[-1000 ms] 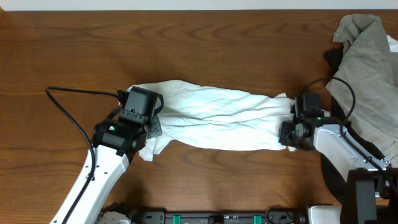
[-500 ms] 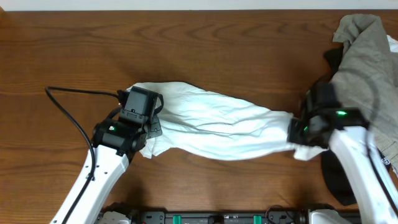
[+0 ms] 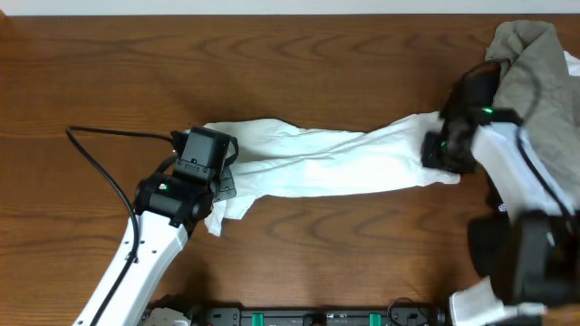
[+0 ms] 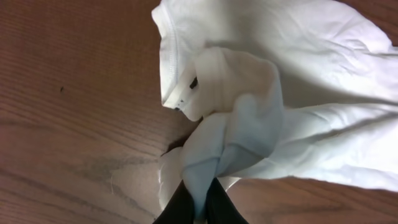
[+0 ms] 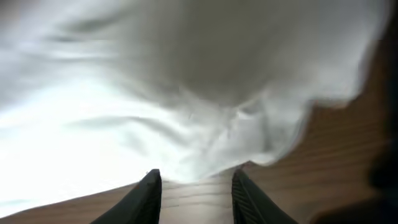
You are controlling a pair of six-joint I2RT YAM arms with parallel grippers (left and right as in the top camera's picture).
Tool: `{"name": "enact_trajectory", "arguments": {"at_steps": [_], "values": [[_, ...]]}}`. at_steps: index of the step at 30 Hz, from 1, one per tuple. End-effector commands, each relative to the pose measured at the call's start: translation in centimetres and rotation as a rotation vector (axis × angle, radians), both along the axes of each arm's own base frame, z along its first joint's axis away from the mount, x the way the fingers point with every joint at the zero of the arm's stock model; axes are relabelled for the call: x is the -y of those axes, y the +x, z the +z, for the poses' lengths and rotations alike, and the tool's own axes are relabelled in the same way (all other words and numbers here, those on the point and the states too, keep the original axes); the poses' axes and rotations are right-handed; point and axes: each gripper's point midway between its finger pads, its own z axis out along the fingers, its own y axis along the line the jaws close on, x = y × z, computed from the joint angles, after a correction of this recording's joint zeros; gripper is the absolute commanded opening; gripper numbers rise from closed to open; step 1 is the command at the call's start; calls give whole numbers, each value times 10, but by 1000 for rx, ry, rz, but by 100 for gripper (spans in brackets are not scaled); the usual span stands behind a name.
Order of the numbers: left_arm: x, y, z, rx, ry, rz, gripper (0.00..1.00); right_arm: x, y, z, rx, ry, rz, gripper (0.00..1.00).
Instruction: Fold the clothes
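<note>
White T-shirt [image 3: 317, 167] is lying on the wooden desk [image 3: 272, 54], pulled out into a long rumpled band that runs left to right across the middle, so nowhere near a neat fold. Its left end is bunched up under the left arm [image 3: 149, 226], with a flap of cloth poking out toward the near edge.

Left jaws are pinched tight on a gathered wad of the white cloth. From the left wrist camera you can see the two black fingers [image 4: 177, 208] squeezed together with fabric coming up out of them, and a hemmed edge curling over just beyond.

The shirt's right end sits under the head of the right arm [image 3: 507, 163]. Right jaws are parted a little, narrow-ish, with nothing in them. The wrist view shows bare wood between the two fingers [image 5: 149, 196] and the cloth's edge just past the tips. That view is pretty blurry though.

Far right corner has a grey-olive garment [image 3: 535, 72] in a heap, close to the right arm. A black cable [image 3: 100, 163] loops over the desk left of the left arm.
</note>
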Motion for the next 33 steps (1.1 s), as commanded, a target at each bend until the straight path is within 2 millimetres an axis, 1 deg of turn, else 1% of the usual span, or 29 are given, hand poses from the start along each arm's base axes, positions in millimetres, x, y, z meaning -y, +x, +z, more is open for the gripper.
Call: {"name": "enact_trajectory", "arguments": {"at_steps": [1,2,4,5,6,7,8,9,10,11,12,14,17,19,20,21,22,24,25,26,28,31,33], "values": [[-4,4,6,17,16,7,7,8,-14,-19,-92,-20,0,35],[-4,4,6,17,16,6,7,7,-17,-22,-115,-20,1,35],[-3,4,6,17,15,7,7,6,-23,-22,-139,-18,3,35],[-3,4,6,17,15,7,16,6,-25,-20,-145,-18,11,35],[-3,4,6,17,15,7,34,5,-28,-18,-149,-18,23,35],[-3,4,6,17,15,7,49,5,-30,-15,-150,-15,33,36],[-3,4,6,17,15,7,52,5,-31,-12,-150,-15,34,36],[-3,4,6,17,15,7,52,5,-32,-10,-149,-15,34,36],[-2,3,5,10,9,3,42,4,-33,-8,-150,-15,35,36],[0,2,5,7,-2,-2,19,4,-33,-7,-149,-15,37,36],[3,1,4,2,-22,-10,6,3,-34,-7,-148,-15,38,36],[8,2,6,8,-44,-23,6,1,-34,-7,-149,-7,41,36],[4,7,13,51,-24,-16,6,-3,-35,-7,-151,18,49,36],[4,9,18,72,-34,-13,6,-4,-35,-7,-154,22,56,36],[9,7,19,71,-61,-22,15,-4,-35,-7,-153,22,60,36],[16,5,19,62,-100,-42,27,-4,-35,-7,-153,23,62,37],[27,1,19,44,-156,-72,36,-4,-35,-7,-152,22,62,36],[46,-7,18,3,-255,-127,44,-4,-34,-7,-149,22,62,37],[55,-12,16,-23,-293,-146,46,-4,-33,-7,-146,22,62,37],[59,-16,14,-45,-310,-146,47,-4,-33,-7,-146,22,62,37],[63,-23,6,-91,-318,-110,47,-4,-33,-7,-146,22,62,36],[73,-28,-11,-152,-336,-50,47,-4,-33,-7,-146,22,62,37],[78,-29,-27,-193,-349,6,47,-4,-33,-7,-146,22,62,37]]}}
